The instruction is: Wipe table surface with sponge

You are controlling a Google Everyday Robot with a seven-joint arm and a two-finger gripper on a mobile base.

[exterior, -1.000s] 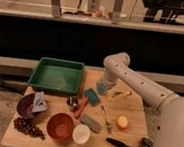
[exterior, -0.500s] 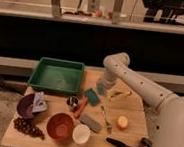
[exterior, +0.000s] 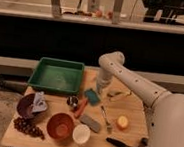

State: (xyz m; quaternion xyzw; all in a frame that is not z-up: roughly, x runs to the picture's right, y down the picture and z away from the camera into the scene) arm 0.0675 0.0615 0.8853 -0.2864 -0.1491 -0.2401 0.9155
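Light-brown table surface (exterior: 117, 109) in front of a dark wall and a railing, cluttered with items. White arm reaches in from the right and bends down to the table's far middle. Gripper (exterior: 99, 89) sits above the table; whether it is apart or together cannot be told. Sponge (exterior: 91, 96), teal-green, lies flat on the table, slightly left of and nearer than the gripper tip in the view; touching or apart is unclear. Green tray (exterior: 36, 76) is left of the gripper, near. Orange-red stick (exterior: 81, 107) and small dark round thing (exterior: 72, 101) are just below the sponge. Grey block (exterior: 90, 122) and fork (exterior: 105, 118) are nearer the camera than the gripper. Yellow-orange fruit (exterior: 123, 122) is to its near right. Orange bowl (exterior: 60, 126), white cup (exterior: 81, 134), purple bowl (exterior: 25, 106) and dark grapes (exterior: 26, 127) are well apart to the near left. Black-handled tool (exterior: 121, 144) lies at the near right edge.
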